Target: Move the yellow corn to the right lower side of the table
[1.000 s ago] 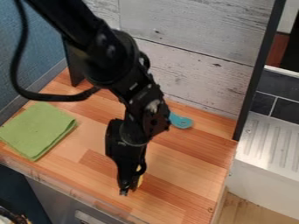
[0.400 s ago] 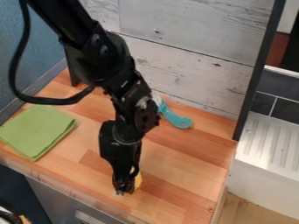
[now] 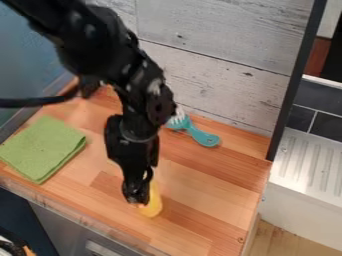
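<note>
Where the black arm (image 3: 100, 40) slants in from the upper left of the camera view, its gripper (image 3: 137, 196) hangs over the front part of the wooden tabletop (image 3: 214, 190); whether the pincer is open or closed cannot be told. The yellow corn (image 3: 154, 202) lies on the wood just beside the gripper's tip—partly hidden by it—near the front edge, left of the table's lower right corner. A folded green cloth (image 3: 43, 149) lies at the left; a teal brush (image 3: 202, 137) with white bristles lies near the pale plank wall (image 3: 214, 75).
</note>
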{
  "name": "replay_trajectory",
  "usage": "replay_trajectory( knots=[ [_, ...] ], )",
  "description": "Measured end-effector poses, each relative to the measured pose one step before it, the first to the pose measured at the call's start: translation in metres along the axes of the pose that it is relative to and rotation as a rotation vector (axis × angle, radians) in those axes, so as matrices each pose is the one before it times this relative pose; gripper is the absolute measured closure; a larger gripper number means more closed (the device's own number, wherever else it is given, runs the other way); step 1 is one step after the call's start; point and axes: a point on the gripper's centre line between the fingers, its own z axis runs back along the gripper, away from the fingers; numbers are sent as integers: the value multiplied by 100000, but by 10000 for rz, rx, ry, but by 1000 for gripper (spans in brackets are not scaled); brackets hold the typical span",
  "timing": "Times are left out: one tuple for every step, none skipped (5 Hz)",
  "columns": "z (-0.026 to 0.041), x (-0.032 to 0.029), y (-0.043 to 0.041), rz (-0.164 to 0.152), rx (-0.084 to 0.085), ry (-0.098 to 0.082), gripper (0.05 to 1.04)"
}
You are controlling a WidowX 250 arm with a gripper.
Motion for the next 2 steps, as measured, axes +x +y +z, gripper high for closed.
replay_trajectory(
  knots=[
    [2642,238,-804,2,-632,266,81],
    [65,18,37,-30,16,-3,83]
  ],
)
